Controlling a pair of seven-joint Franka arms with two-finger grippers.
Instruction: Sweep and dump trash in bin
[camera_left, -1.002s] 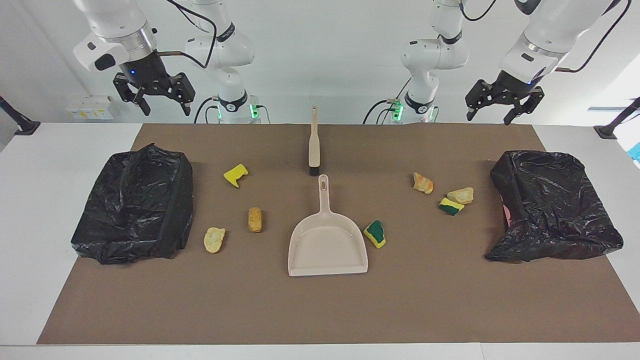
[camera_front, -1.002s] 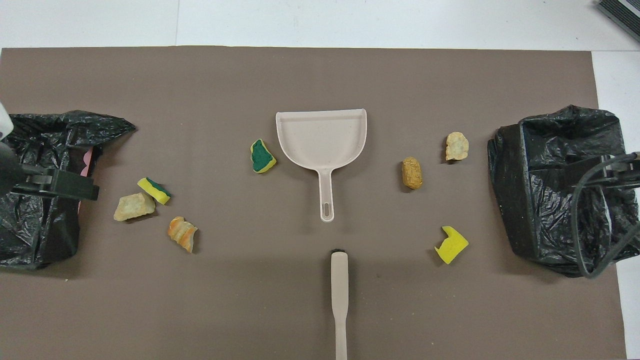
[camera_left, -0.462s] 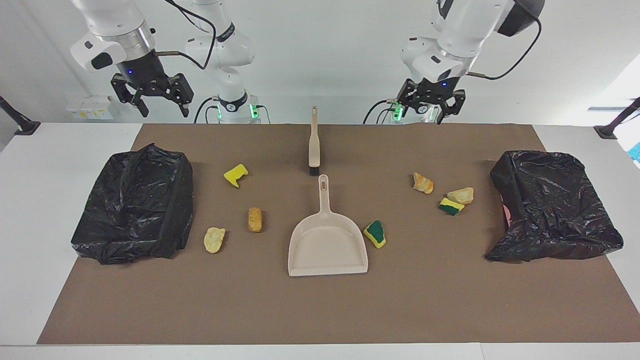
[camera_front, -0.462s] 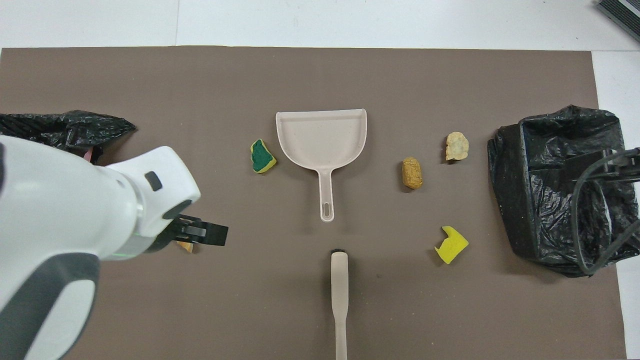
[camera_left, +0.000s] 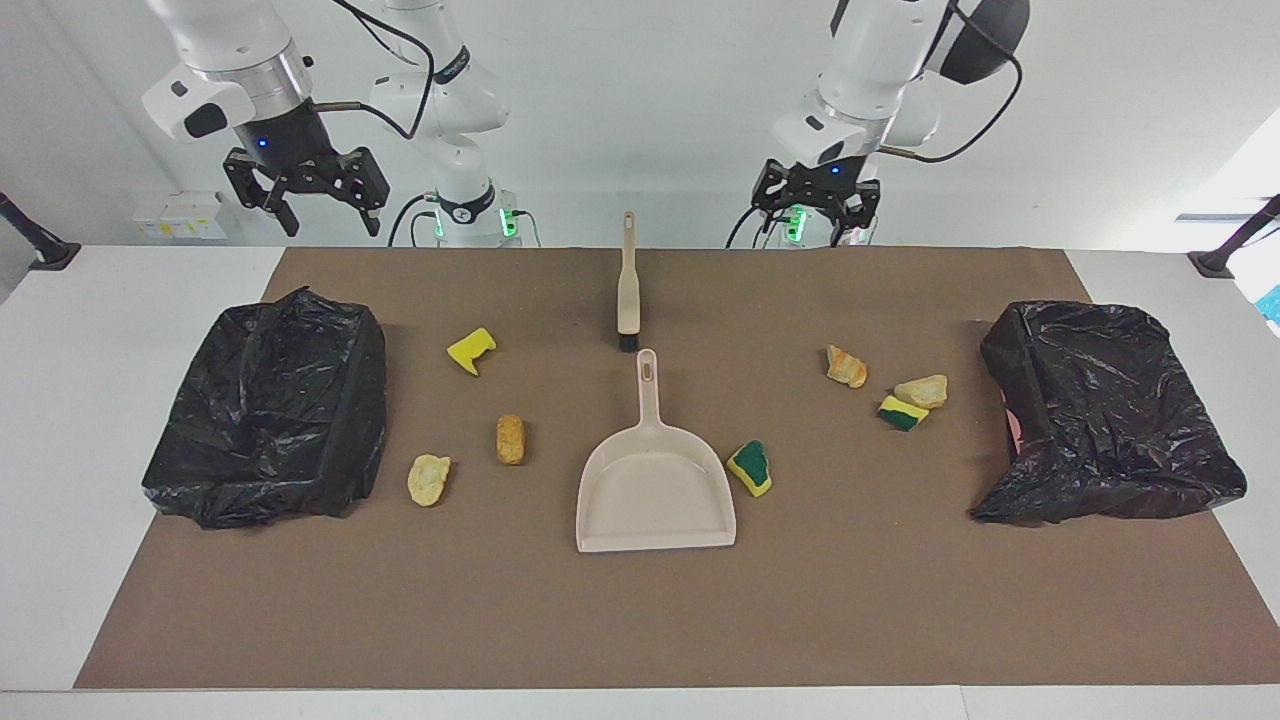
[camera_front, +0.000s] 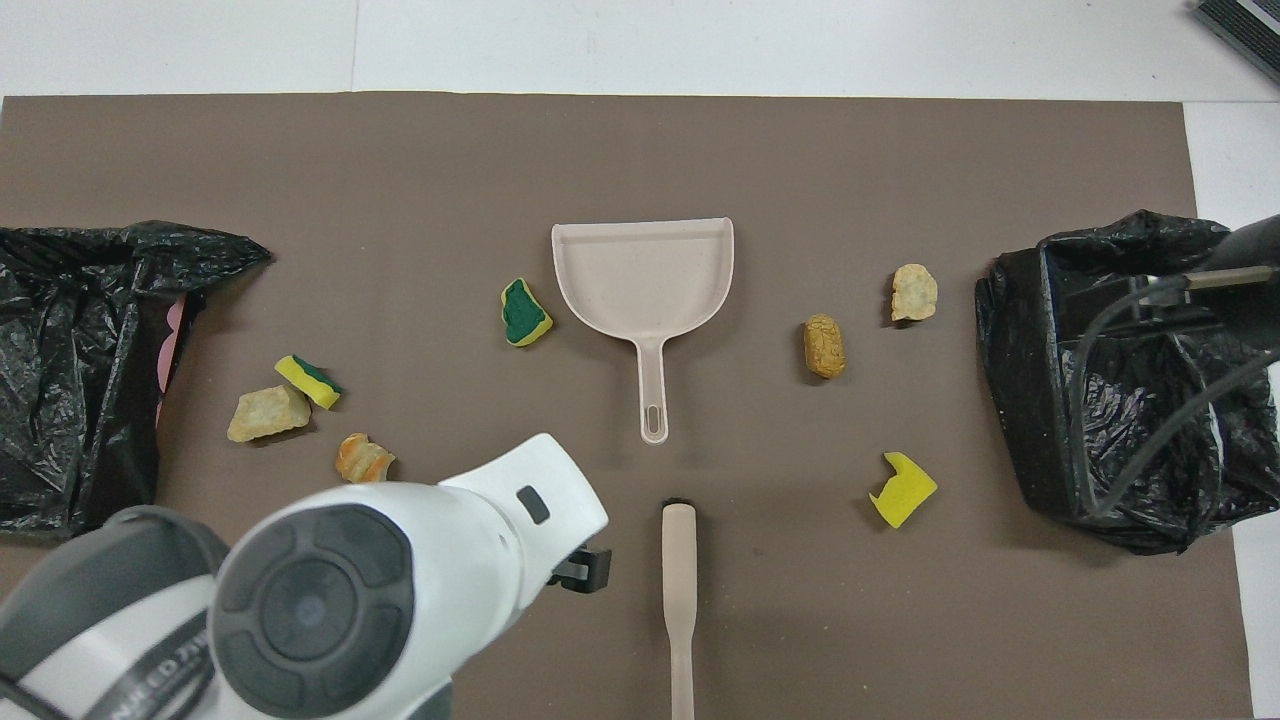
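The trash (camera_left: 510, 439) is scattered on the brown mat (camera_left: 640, 620) to both sides of the dustpan (camera_left: 655, 495), between two black-bagged bins (camera_left: 265, 410). The left gripper (camera_left: 817, 212) is held with fingers apart near the brush (camera_left: 627, 285). The right gripper (camera_left: 325, 205), likewise spread and empty, is raised above the right bin.

Seven trash scraps (camera_left: 510, 439), two black bins (camera_left: 265, 410), one dustpan (camera_left: 655, 495), one brush (camera_left: 627, 285).
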